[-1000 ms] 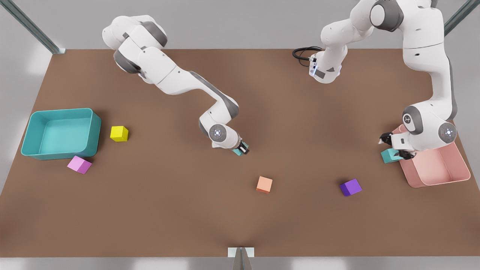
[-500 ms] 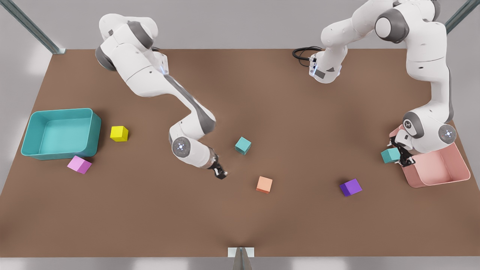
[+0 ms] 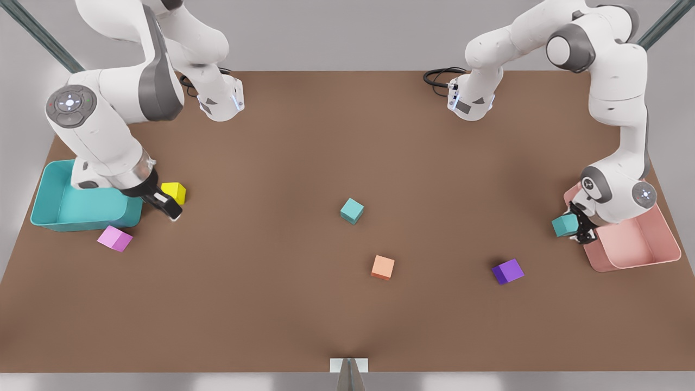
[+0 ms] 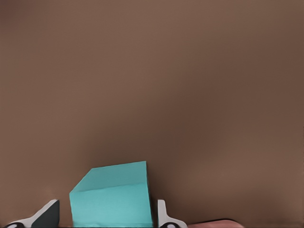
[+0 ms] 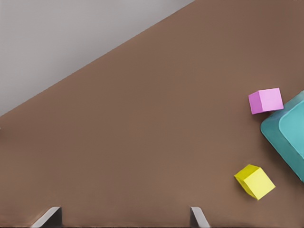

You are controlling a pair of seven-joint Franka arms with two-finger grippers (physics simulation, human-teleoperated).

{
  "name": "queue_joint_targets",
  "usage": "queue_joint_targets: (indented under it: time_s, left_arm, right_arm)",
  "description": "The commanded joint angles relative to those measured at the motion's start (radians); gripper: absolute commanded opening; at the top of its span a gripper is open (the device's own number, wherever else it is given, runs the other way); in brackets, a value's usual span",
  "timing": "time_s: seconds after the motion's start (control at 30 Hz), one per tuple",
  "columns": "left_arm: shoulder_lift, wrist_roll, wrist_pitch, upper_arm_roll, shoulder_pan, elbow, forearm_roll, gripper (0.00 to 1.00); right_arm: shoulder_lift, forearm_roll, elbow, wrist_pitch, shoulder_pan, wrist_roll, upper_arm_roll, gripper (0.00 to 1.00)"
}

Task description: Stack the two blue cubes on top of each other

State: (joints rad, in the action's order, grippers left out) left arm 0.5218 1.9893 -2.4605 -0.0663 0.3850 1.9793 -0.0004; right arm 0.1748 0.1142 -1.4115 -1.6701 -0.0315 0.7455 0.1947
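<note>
Left gripper point(image 3: 576, 231) has its open fingers around one blue cube point(image 3: 564, 225); right gripper point(image 3: 167, 206) spread wide, yellow cube point(image 3: 173, 192) just beside it

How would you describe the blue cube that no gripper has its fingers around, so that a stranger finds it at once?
Start from the brown table and look near its middle. There the free blue cube sits alone, with an orange cube nearer the camera. The other blue cube looks the same, but the left gripper has its open fingers around it beside the pink bin.
</note>
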Motion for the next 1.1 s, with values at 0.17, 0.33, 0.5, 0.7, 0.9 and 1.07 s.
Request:
queue_joint_targets:
  time_s: [0.17, 0.33, 0.5, 0.7, 0.9, 1.07]
  left_arm:
    - [0.020, -0.173, -0.009, -0.006, -0.006, 0.004, -0.015, 1.00]
    - [0.050, -0.190, -0.014, -0.006, -0.003, 0.003, -0.015, 1.00]
    - [0.041, -0.245, -0.006, -0.006, -0.006, 0.003, -0.013, 0.30]
    - [-0.109, -0.690, 0.208, -0.006, -0.153, 0.003, -0.013, 0.27]
    - [-0.229, -2.007, 0.413, 0.236, -0.545, -0.053, -0.012, 0.30]
    - [-0.091, -2.505, 0.413, 0.441, -0.721, -0.209, 0.016, 0.33]
  right_arm:
    - [0.012, -0.025, -0.003, 0.102, 0.002, -0.761, -0.014, 1.00]
    - [0.015, -0.013, 0.011, 0.116, -0.001, -0.767, -0.014, 1.00]
    - [0.014, -0.015, 0.019, 0.128, 0.004, -0.770, -0.015, 1.00]
    - [0.032, -0.010, 0.039, 0.141, 0.001, -0.770, -0.012, 1.00]
    - [0.035, -0.010, 0.042, 0.142, 0.004, -0.770, -0.017, 1.00]
    - [0.035, -0.011, 0.042, 0.151, 0.004, -0.768, -0.018, 1.00]
